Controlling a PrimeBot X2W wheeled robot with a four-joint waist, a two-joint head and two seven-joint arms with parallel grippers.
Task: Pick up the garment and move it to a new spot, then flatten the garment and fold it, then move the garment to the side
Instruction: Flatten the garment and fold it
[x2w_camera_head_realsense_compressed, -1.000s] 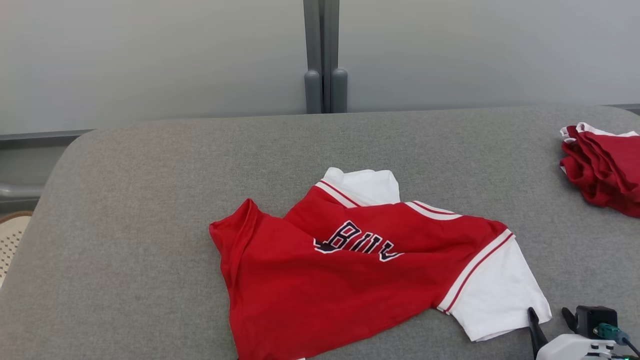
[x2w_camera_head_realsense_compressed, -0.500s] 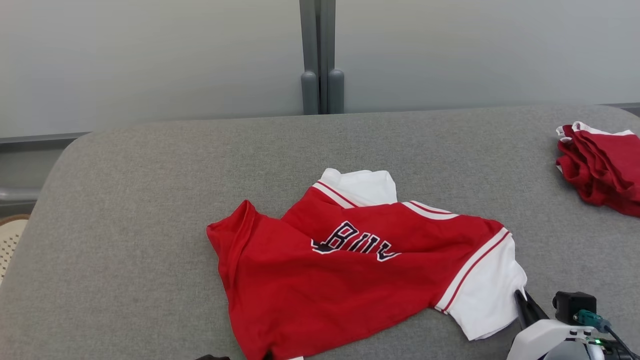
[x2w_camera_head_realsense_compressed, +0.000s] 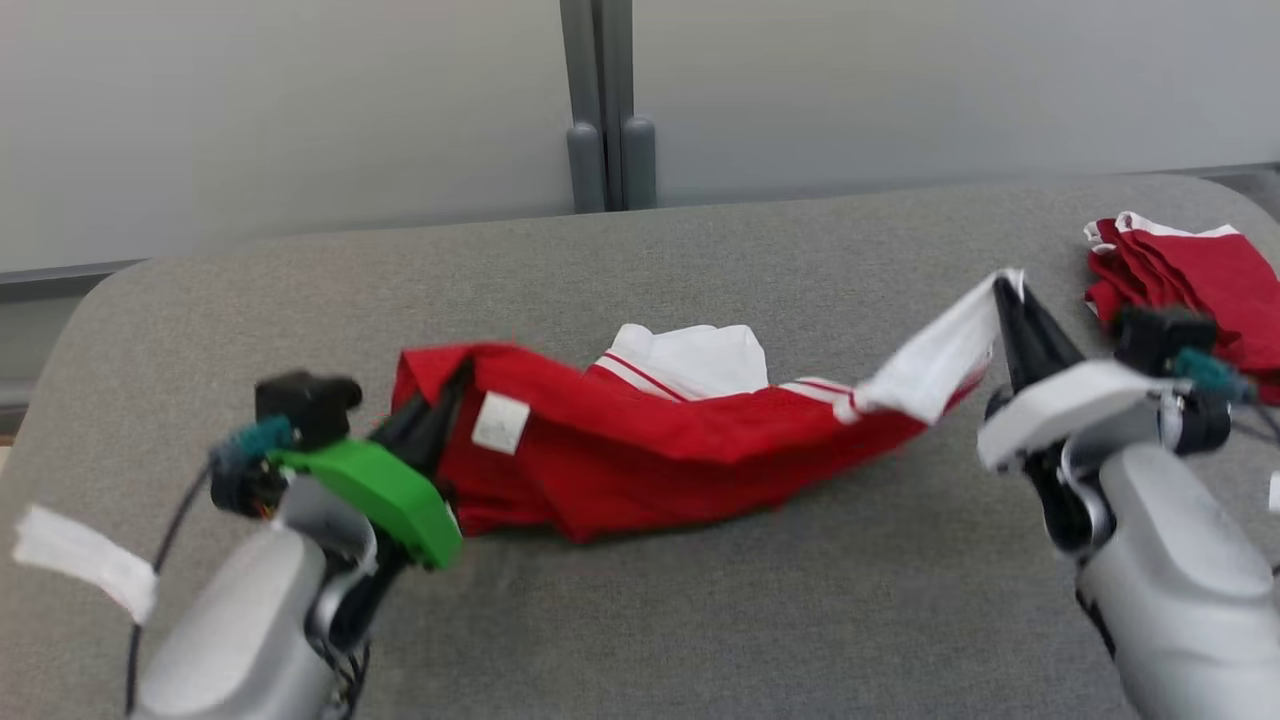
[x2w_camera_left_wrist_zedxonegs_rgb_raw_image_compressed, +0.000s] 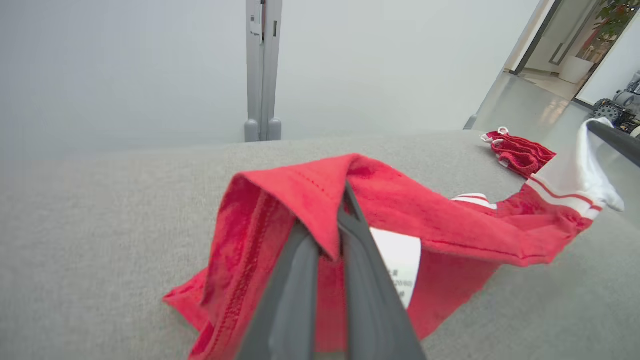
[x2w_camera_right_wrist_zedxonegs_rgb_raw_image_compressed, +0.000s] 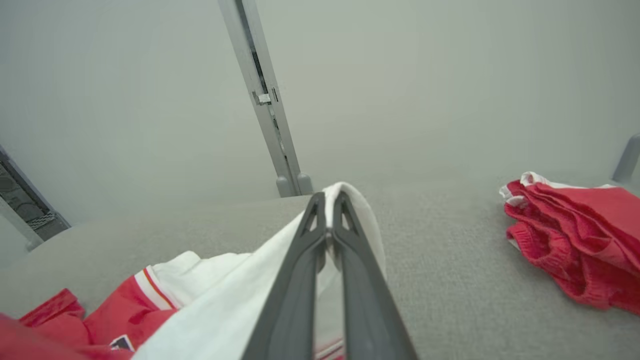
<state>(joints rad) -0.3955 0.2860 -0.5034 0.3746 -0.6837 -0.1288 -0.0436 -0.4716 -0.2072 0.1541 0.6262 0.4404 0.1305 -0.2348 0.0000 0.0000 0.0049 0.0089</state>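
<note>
The left claw (x2w_camera_head_realsense_compressed: 455, 385) pinches the red edge of the garment (x2w_camera_head_realsense_compressed: 660, 450), the right claw (x2w_camera_head_realsense_compressed: 1003, 290) clamps its white sleeve, the 2 ends held raised, while the middle sags onto the grey bench (x2w_camera_head_realsense_compressed: 700, 600).

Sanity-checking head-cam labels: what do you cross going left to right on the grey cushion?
First the left gripper, shut on the red hem → red-and-white jersey garment slung between the arms → right gripper, shut on its white sleeve → folded pile of red cloth.
</note>
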